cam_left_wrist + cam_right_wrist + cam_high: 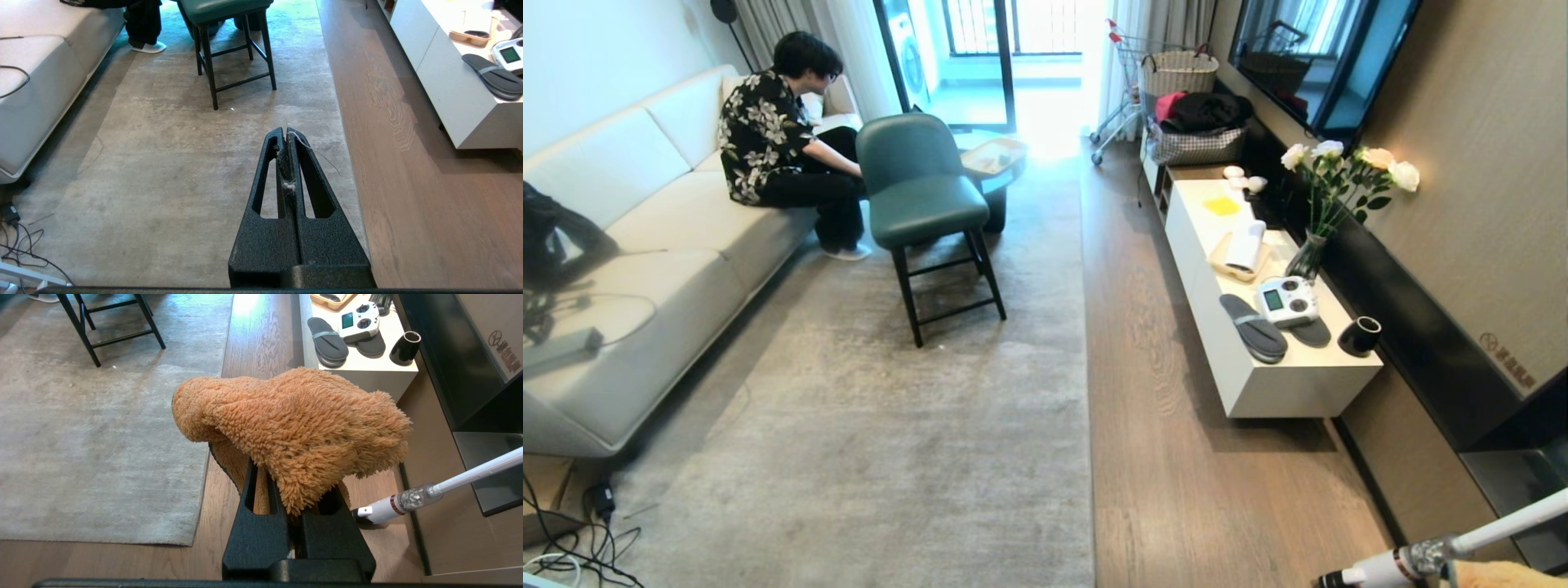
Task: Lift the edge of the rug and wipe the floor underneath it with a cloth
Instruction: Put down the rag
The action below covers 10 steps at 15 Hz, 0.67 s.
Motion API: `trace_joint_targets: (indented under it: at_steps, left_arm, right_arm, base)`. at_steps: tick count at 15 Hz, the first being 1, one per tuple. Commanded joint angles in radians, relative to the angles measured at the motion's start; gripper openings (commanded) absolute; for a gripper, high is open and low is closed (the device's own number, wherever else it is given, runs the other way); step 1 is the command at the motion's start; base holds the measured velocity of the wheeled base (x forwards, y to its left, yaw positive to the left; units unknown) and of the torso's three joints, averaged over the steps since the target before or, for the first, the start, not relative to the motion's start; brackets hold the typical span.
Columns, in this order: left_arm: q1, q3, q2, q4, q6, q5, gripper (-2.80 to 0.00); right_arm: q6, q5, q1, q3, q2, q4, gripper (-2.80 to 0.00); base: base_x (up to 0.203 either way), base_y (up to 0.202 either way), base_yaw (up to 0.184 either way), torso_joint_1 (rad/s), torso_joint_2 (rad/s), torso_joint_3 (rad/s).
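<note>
Cloth (294, 428), orange, fluffy, is sitting bunched over the tip of the right gripper (295, 506), whose jaws are pinching it tight; a corner of it is showing at the bottom-right of the head view, beside a white vacuum wand (1486, 539). Left gripper (284, 134) is hanging above the rug w/ jaws pressed together, holding nothing but lint and a stray thread. Rug edge (1088, 392) is lying flat, running straight away from the robot, w/ bare floor (1168, 425) to its right. Farther off, a green chair (920, 196) is standing on the rug. White cabinet (1290, 384) is carrying grey slippers (1254, 327) and a controller (1287, 300). Person (784, 139) is sitting on the sofa (645, 245) at rear left.
</note>
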Motion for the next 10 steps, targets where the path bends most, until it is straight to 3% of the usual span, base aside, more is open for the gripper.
trace_joint_targets:
  at_steps: [1, 10]
  left_arm:
    - [0.0, 0.0, 0.0, 0.0, 0.0, 0.0, -2.8]
    - [0.0, 0.0, 0.0, 0.0, 0.0, 0.0, -2.8]
  right_arm:
    - [-0.001, 0.0, -0.001, 0.0, 0.001, 0.001, -2.8]
    - [0.001, 0.0, 0.0, 0.0, 0.001, 0.001, -2.8]
  base:
    - [0.0, 0.0, 0.0, 0.0, 0.0, 0.0]
    - [0.0, 0.0, 0.0, 0.0, 0.0, 0.0]
